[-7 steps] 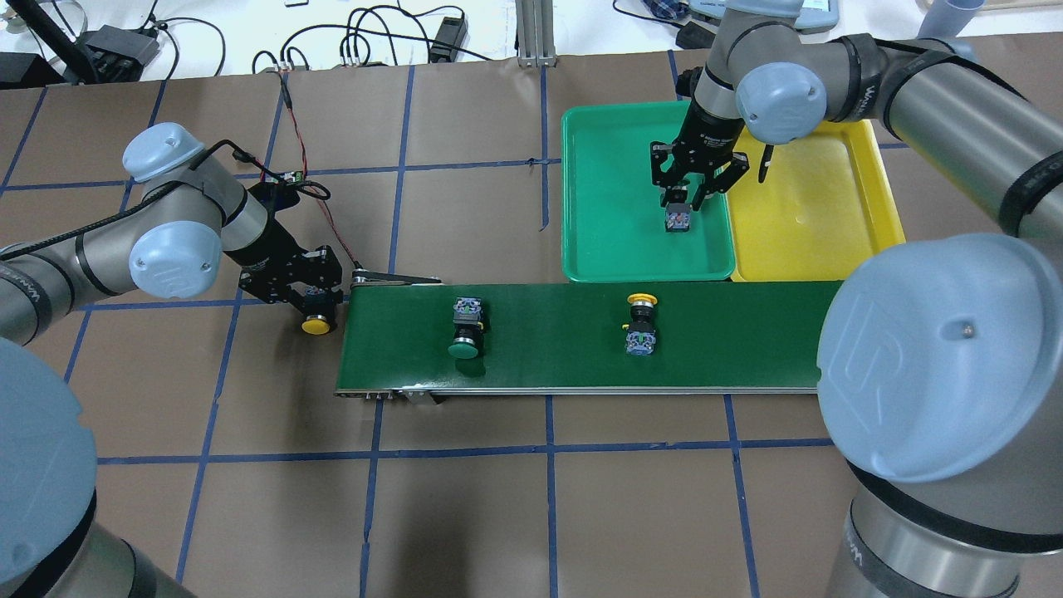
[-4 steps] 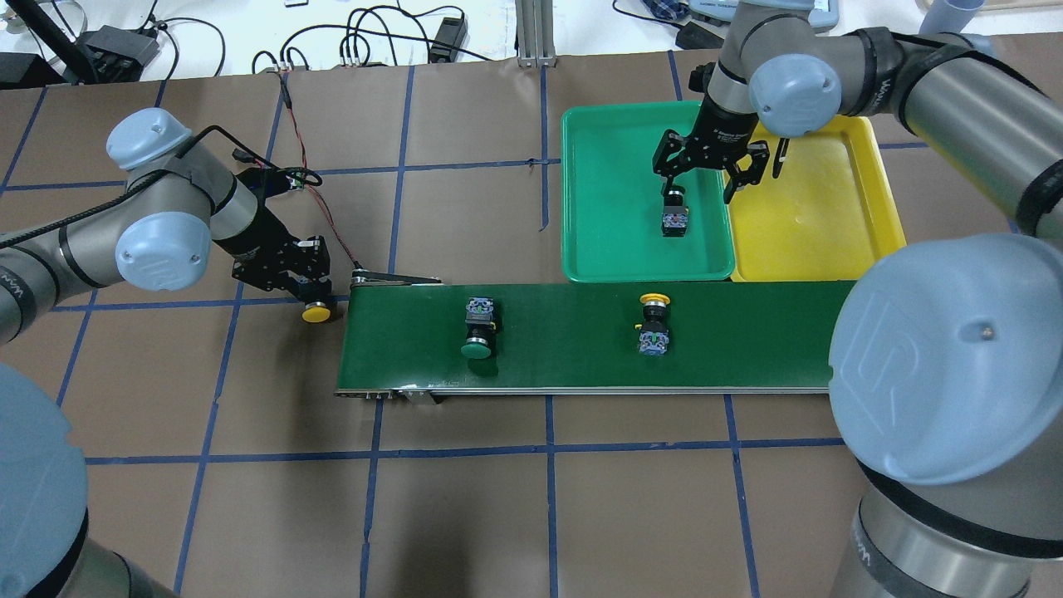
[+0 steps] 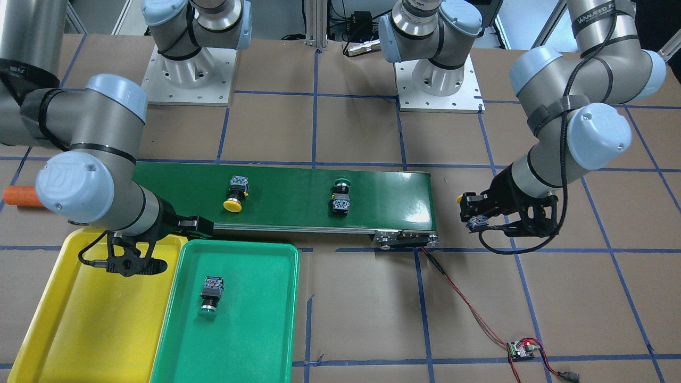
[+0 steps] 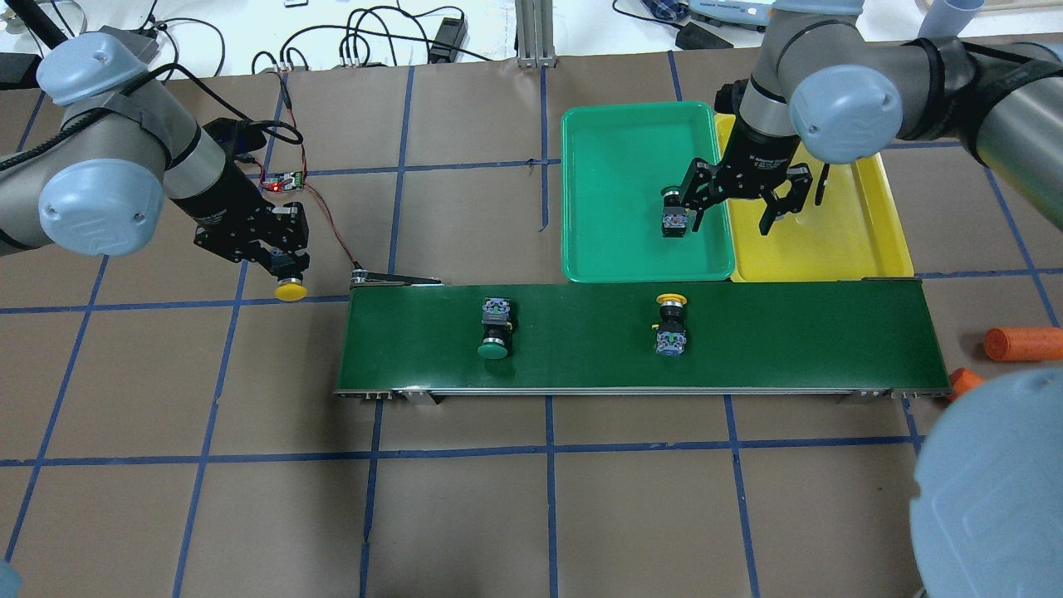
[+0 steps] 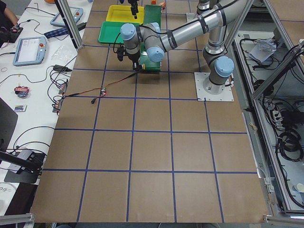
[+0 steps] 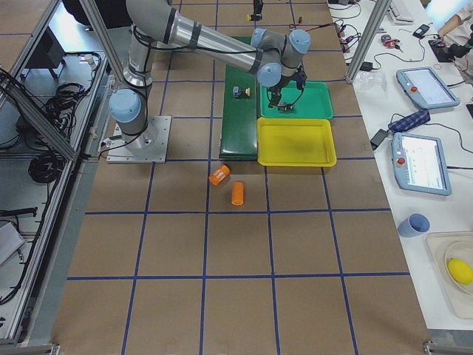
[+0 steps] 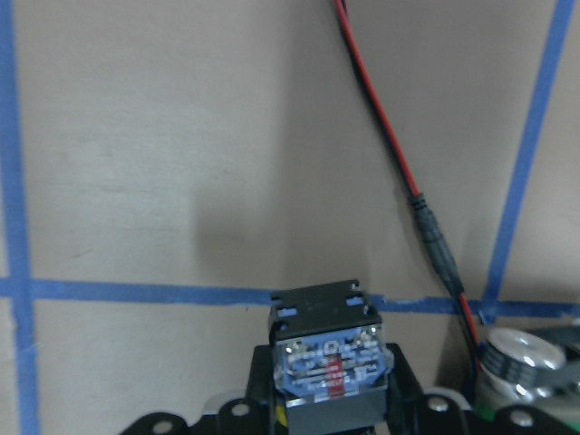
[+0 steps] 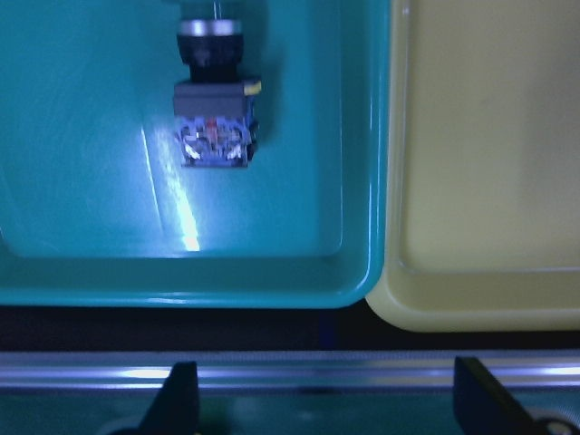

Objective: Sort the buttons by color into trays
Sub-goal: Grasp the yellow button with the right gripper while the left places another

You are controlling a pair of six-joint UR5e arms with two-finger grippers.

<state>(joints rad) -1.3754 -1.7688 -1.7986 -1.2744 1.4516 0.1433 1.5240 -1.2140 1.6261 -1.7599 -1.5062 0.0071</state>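
A dark-green conveyor belt [image 4: 581, 340] lies on the brown, blue-taped table [image 4: 531, 498]. Two orange cylinders [image 6: 238, 193] lie near one end.

Two buttons [image 4: 496, 328] lie on the belt [image 4: 789, 332]; beyond it my left tray [image 4: 614, 149], holding another button [image 4: 673, 223], touches the right tray [image 4: 830, 241].

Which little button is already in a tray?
The green-capped button lying in the green tray. Another green one and a yellow one sit on the belt; the left gripper holds another yellow button.
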